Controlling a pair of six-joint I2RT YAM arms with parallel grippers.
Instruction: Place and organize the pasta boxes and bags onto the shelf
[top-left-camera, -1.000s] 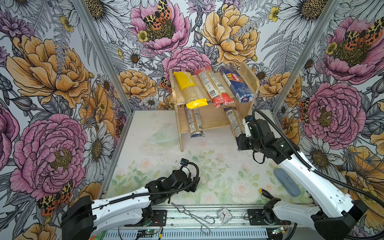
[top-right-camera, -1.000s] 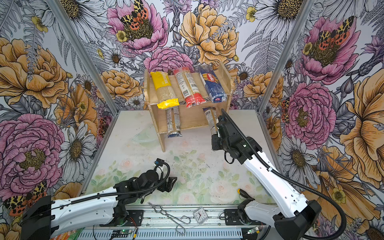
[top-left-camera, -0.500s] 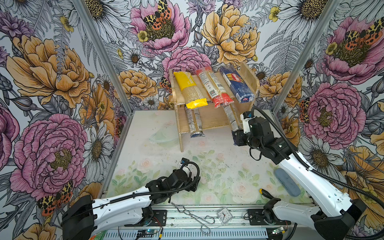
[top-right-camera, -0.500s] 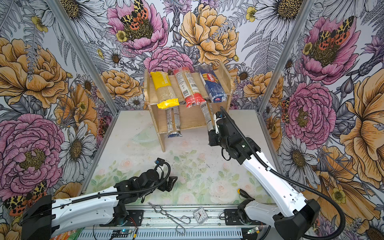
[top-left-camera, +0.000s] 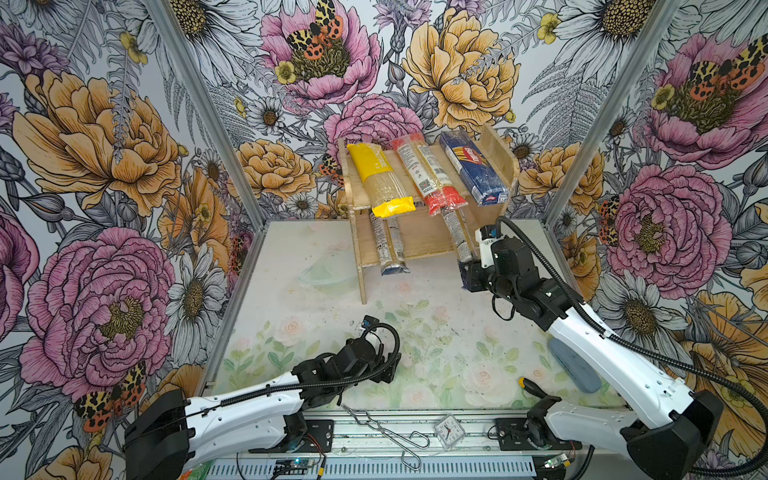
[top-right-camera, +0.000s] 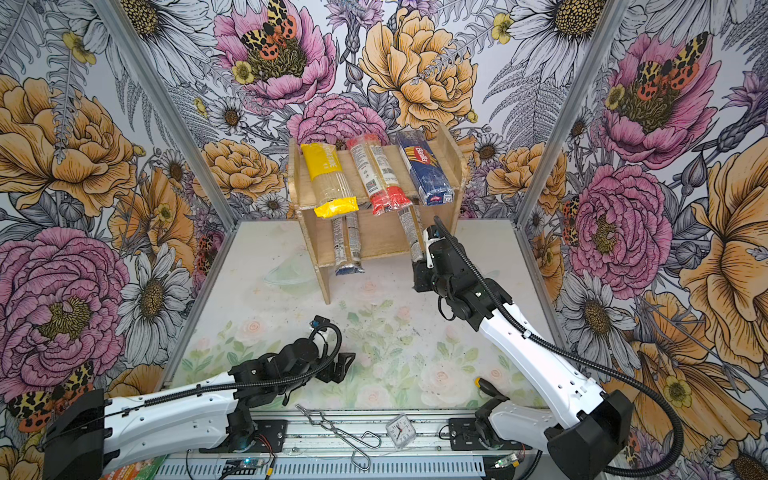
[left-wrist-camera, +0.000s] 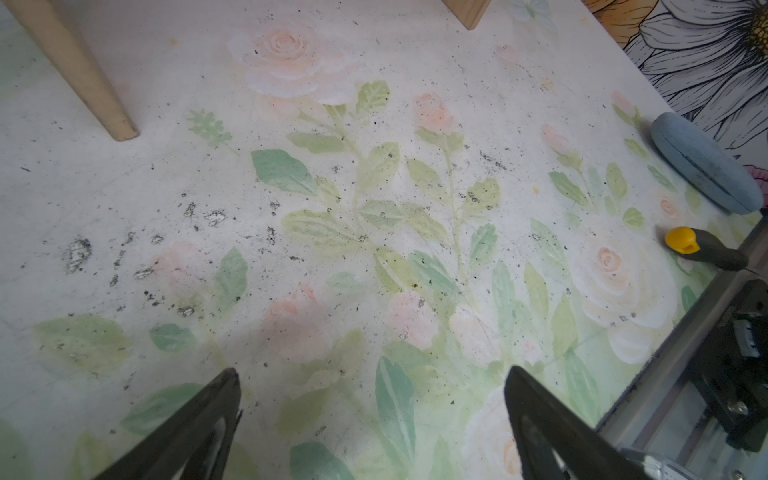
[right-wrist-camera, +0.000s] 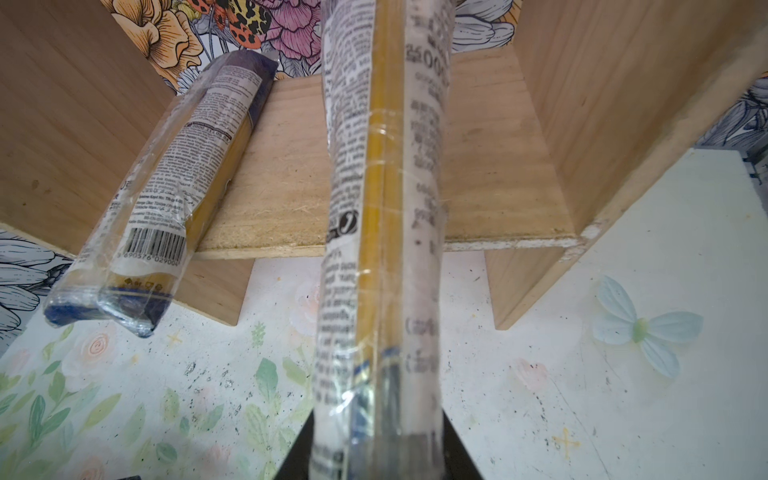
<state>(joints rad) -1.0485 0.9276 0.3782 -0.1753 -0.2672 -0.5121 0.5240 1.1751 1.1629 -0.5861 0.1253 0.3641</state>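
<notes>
Pinching the slim clear pack (right-wrist-camera: 376, 199) by its near blue end in the right jaws, long axis pointing straight ahead over the lower tier of the shelf (top-left-camera: 422, 241), centre right. Left jaws wide open, empty, lower centre, farther off.

Readable print
"Barilla" on the blue box (top-left-camera: 473, 172); barcode digits "690376 029004" on the lying slim pack (right-wrist-camera: 178, 195); the held pack (right-wrist-camera: 382, 208) has print too blurred to read.
</notes>
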